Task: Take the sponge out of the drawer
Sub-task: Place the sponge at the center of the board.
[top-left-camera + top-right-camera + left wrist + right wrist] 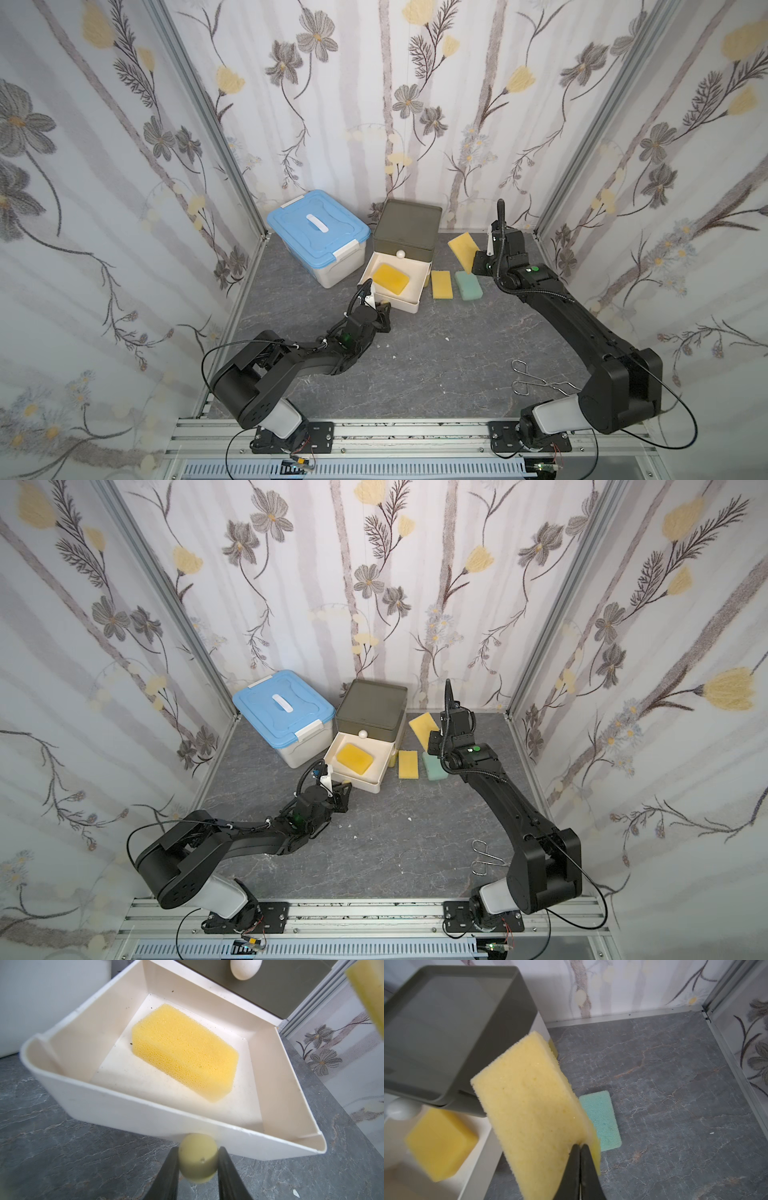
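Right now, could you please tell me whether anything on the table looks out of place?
Small white scraps litter the grey table. The drawer, its knob in the left gripper, looks pulled out slightly crooked to the cabinet.

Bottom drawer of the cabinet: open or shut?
Open. The white drawer is pulled out from the olive cabinet, yellow sponge lying exposed inside; left gripper is clamped on its knob.

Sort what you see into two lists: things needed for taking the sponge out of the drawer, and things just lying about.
Job: open drawer; sponge in it; left gripper, shut on the knob; right gripper, pinching a second sponge.
Lying about: lidded box; tongs; loose yellow sponge; green sponge.
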Controlling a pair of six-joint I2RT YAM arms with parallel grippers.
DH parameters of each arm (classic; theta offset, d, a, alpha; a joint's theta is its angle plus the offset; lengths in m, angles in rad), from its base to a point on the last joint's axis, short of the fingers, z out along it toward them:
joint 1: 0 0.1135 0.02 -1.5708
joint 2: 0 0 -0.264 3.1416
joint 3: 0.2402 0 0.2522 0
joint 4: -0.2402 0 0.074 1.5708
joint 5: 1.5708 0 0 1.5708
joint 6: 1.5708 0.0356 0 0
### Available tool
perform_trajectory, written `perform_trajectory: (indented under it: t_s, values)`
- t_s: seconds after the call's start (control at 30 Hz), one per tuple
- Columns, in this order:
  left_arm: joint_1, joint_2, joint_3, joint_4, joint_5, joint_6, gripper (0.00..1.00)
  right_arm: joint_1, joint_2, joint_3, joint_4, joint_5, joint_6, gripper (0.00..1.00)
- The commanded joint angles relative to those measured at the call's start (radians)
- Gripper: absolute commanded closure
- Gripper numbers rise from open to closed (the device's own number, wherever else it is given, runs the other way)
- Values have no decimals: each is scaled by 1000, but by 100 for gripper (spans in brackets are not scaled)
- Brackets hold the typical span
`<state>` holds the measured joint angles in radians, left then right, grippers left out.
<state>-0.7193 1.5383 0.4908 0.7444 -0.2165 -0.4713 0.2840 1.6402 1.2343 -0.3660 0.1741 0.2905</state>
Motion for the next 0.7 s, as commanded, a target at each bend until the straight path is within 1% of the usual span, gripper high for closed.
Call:
perform_trajectory:
  t_s: [0.0,0.13,0.27,0.47,0.67]
  values:
    - [1,0,8,-23,-26,-10,79,-67,75,-13,22,-5,16,100]
    - [1,-4,8,-28,-28,-12,79,-138,151,-12,16,26,24,100]
    - [1,-6,6,-31,-30,-12,79,-192,174,-27,20,44,24,100]
    - [1,6,15,-28,-24,-13,79,-245,228,-50,41,13,26,100]
    - [0,6,14,-31,-25,-15,79,-275,286,-53,57,1,27,100]
